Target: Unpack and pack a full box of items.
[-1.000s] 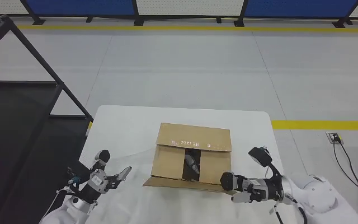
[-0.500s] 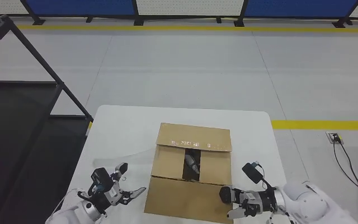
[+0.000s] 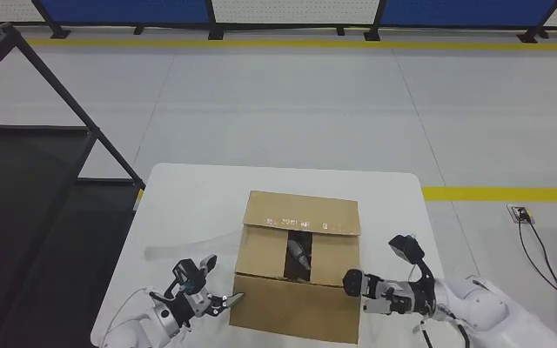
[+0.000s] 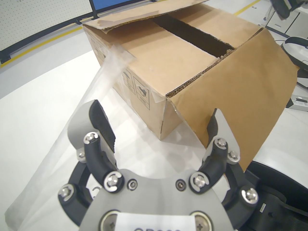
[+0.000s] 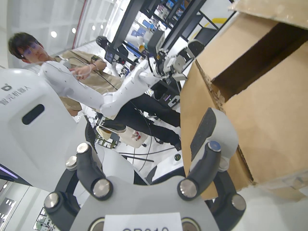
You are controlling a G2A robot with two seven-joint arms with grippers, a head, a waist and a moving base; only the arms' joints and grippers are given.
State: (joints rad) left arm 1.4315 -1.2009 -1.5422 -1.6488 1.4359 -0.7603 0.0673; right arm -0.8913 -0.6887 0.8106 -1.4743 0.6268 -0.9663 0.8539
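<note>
The cardboard box (image 3: 300, 252) stands mid-table with its far flap (image 3: 301, 211) raised and its near flap (image 3: 296, 309) hanging down the front. Two inner flaps lie nearly closed, and a dark item (image 3: 298, 255) shows in the gap between them. My left gripper (image 3: 213, 300) is open by the box's front-left corner (image 4: 166, 97), holding nothing (image 4: 158, 126). My right gripper (image 3: 359, 294) is open at the front-right corner. One of its pads (image 5: 208, 126) sits beside the hanging flap's edge (image 5: 190, 111).
A strip of clear tape (image 4: 113, 66) trails from the box's left side down onto the white table (image 3: 191, 217). A black frame (image 3: 52, 174) stands left of the table. The left arm (image 5: 134, 80) shows beyond the box.
The near flap has swung out and down over the box front. My left gripper has moved right, up to the front-left corner. My right gripper dipped, then came back to the front-right corner.
</note>
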